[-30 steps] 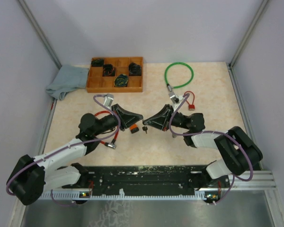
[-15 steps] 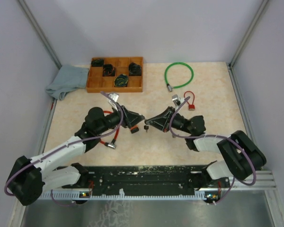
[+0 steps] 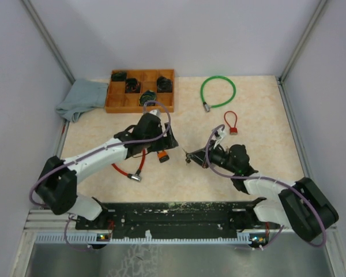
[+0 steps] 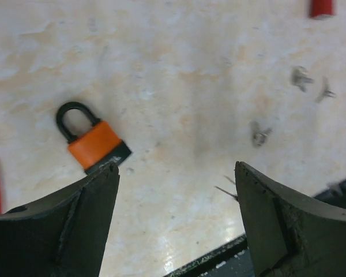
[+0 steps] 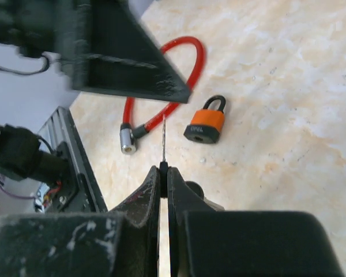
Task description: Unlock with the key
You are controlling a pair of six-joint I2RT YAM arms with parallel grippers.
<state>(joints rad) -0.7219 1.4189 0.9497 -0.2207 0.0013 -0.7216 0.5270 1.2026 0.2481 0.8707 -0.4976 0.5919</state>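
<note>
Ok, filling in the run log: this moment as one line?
left hand: open, above table | orange padlock: flat on table, not held | right hand: shut on key | step: key not yet in padlock

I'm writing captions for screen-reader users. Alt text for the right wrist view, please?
The right gripper, shut on a thin key seen edge-on, points it over the table, where an orange padlock lies just beyond. A red cable lock loops behind, partly hidden by one black finger of the left gripper.

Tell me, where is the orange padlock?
In the top view the orange padlock lies flat on the table near the middle, beside the open left end effector, with the red cable lock to its left.
</note>
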